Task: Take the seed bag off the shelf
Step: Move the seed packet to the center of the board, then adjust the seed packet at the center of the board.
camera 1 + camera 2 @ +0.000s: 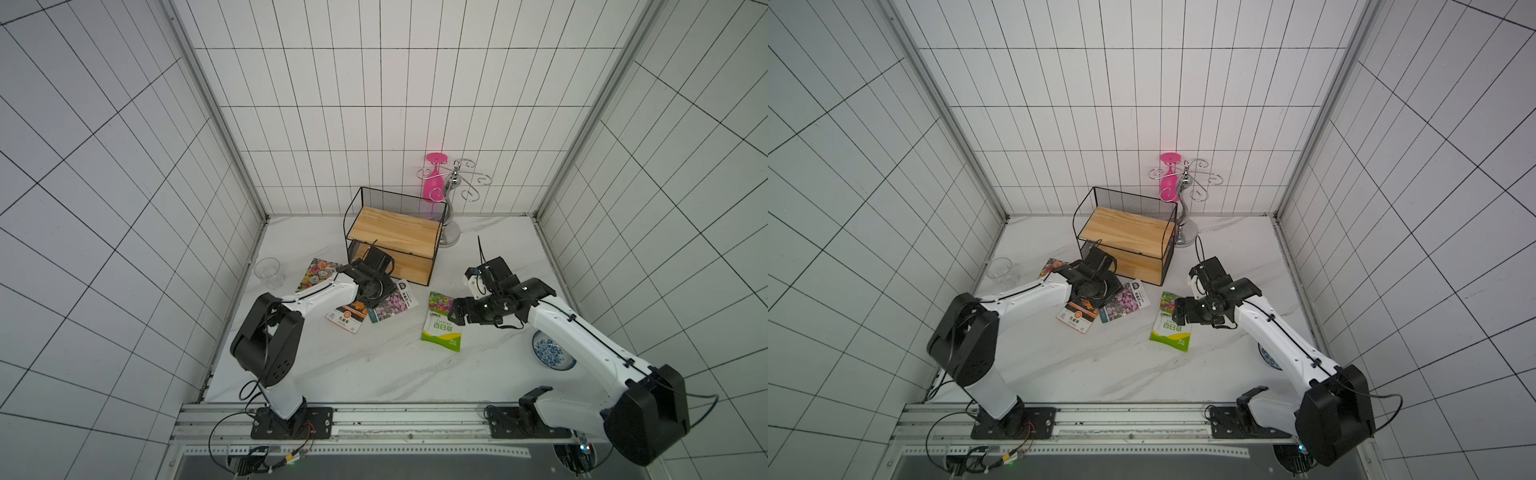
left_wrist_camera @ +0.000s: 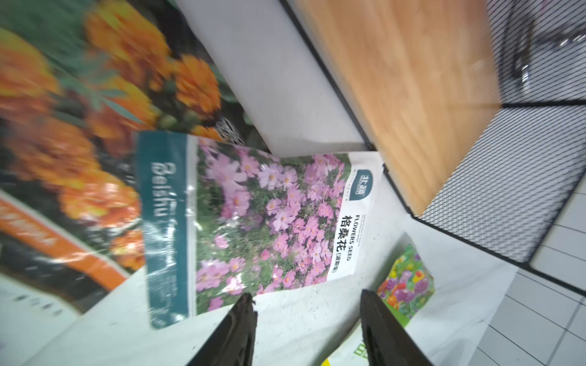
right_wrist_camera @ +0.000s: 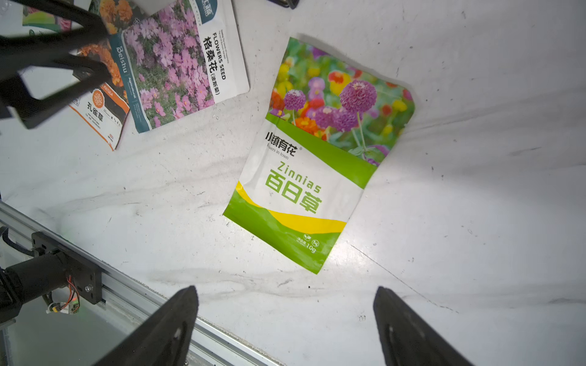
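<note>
Left wrist view: the left gripper (image 2: 307, 294) is spread and empty; just ahead of its tips a flat, glossy pink-flower seed bag (image 2: 253, 221), printed "Beishu" and "FLOWERS SEED", lies on the table (image 2: 285, 79) beside the black-mesh, light-wood shelf (image 2: 412, 95). The right gripper (image 3: 285, 288), likewise spread and empty, hovers over a crinkled green-and-white seed bag (image 3: 310, 158) marked "Zinnias", flat on the table, off the shelf.

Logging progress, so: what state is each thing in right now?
shelf: upright, top board bare.
marigold bag: flat on table.
pink-flower bag: flat on table, overlapping marigold bag.
zinnia bag: flat on table.
rose bag: flat, partly hidden.
pink glass: hanging upside down on stand.
clear cup: upright.
bowl: upright, partly hidden.
left tool: open, empty.
right tool: open, empty.
</note>
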Available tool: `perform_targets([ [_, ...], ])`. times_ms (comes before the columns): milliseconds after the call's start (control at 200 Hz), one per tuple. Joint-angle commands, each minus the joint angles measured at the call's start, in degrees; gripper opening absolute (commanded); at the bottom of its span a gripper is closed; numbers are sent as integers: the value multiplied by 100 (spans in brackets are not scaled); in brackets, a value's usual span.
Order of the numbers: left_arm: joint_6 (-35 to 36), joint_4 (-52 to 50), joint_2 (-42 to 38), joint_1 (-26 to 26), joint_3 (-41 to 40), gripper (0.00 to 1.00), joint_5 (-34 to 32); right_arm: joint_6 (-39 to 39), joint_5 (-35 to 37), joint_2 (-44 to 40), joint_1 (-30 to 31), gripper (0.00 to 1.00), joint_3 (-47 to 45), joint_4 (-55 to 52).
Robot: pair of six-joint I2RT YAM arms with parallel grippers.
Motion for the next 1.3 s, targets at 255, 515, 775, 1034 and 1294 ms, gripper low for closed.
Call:
perform_targets([
  [255,911,-535,-358,1138,-613,51,-195,-152,129,1764,1106,56,1155,957],
  [515,856,-442,-118,1336,-802,52,-257,-215,229,3318,1540,56,2317,1798],
  [775,881,-360,325,1424,-829,52,-270,-170,786,4345,1878,56,3198,1987],
  [1034,815,-285,586,1579,-1020,52,-250,28,1154,4875,1945,56,3402,1985],
  [1294,992,-311,542,1860,-1076,52,-232,-65,1143,4796,1975,56,2698,2020],
])
